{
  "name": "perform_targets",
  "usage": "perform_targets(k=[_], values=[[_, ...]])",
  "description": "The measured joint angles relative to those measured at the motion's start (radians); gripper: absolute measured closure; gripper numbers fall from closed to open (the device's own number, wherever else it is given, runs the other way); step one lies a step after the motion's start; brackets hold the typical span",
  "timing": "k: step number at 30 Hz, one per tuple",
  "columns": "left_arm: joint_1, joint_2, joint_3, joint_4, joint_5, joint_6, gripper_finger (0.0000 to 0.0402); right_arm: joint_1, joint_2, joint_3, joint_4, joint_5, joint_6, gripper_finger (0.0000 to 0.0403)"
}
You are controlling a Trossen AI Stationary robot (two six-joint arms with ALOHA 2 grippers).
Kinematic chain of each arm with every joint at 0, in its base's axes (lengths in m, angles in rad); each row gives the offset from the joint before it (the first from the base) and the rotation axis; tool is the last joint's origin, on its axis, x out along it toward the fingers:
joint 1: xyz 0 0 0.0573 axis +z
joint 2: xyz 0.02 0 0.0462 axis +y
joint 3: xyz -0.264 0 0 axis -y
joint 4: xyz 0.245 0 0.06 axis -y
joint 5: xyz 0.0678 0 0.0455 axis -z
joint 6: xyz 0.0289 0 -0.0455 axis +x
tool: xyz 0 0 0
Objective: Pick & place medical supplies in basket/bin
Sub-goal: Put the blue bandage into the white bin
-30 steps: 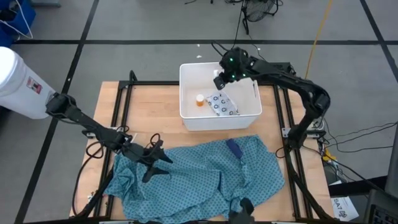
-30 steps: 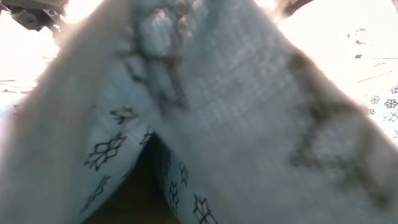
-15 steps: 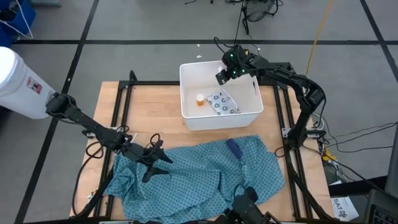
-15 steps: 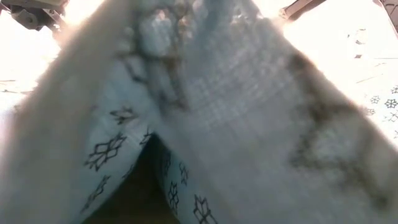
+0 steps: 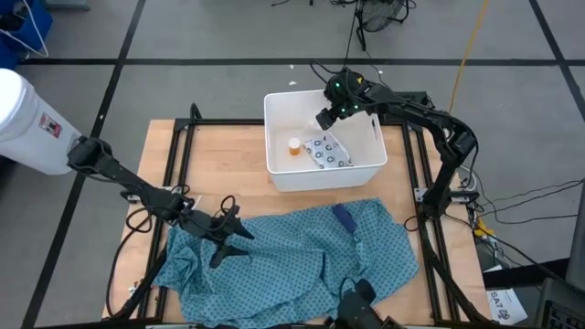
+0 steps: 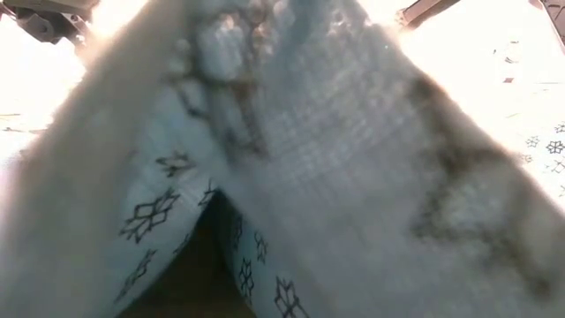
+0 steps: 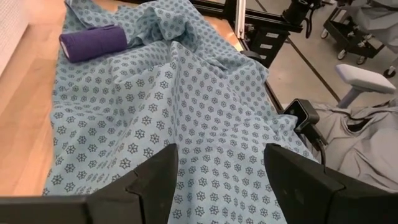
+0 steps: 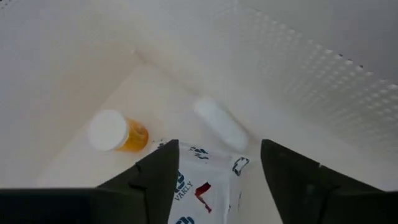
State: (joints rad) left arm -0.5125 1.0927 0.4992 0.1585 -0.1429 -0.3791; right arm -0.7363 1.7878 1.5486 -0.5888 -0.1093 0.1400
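In the white tub [image 5: 324,171], the orange pill bottle [image 8: 117,132], ring-printed packet [image 8: 202,186] and white tube [image 8: 221,124] lie under my right gripper [image 5: 323,119], fingers apart, empty. It has dropped slightly from the rim. Tub's far half is bare. The blue block [image 7: 93,43] rests on the cloth [image 5: 283,260] at six o'clock of the tub. My left gripper [image 5: 228,239], spread, sits over the cloth's nine o'clock edge.
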Motion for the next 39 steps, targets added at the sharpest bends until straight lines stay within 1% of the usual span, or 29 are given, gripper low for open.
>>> perform_targets(k=[4, 5, 8, 12, 17, 20, 23, 26, 30, 35, 39], values=[[0.000, 0.000, 0.000, 0.000, -0.003, -0.001, 0.0158, 0.008, -0.003, 0.000, -0.004, 0.001, 0.035, 0.0166], [0.000, 0.000, 0.000, 0.000, -0.013, -0.001, 0.0158, 0.010, -0.009, 0.000, -0.015, 0.001, 0.057, 0.0165], [0.001, -0.001, 0.000, -0.003, -0.035, 0.003, 0.0158, 0.025, -0.043, 0.000, -0.054, 0.002, 0.052, 0.0167], [0.003, -0.001, 0.000, -0.005, -0.049, 0.028, 0.0158, 0.070, -0.136, 0.000, -0.133, 0.004, 0.060, 0.0181], [0.003, -0.001, 0.000, -0.006, -0.051, 0.011, 0.0158, 0.194, -0.278, -0.001, -0.254, 0.018, 0.090, 0.0198], [0.003, -0.001, 0.000, -0.006, -0.072, 0.010, 0.0158, 0.306, -0.356, -0.009, -0.301, 0.094, 0.150, 0.0204], [0.003, -0.001, 0.000, -0.002, -0.095, 0.007, 0.0158, 0.439, -0.431, -0.051, -0.341, 0.146, 0.245, 0.0206], [0.008, -0.001, 0.000, 0.009, -0.102, 0.004, 0.0158, 0.578, -0.496, -0.131, -0.374, 0.209, 0.349, 0.0206], [0.026, -0.001, 0.001, 0.035, -0.103, 0.004, 0.0158, 0.766, -0.584, -0.271, -0.373, 0.342, 0.516, 0.0207], [0.057, -0.001, 0.001, 0.035, -0.103, 0.004, 0.0158, 0.975, -0.658, -0.459, -0.277, 0.427, 0.713, 0.0207], [0.087, -0.001, 0.001, 0.034, -0.096, 0.004, 0.0158, 1.106, -0.685, -0.597, -0.137, 0.422, 0.858, 0.0207]])
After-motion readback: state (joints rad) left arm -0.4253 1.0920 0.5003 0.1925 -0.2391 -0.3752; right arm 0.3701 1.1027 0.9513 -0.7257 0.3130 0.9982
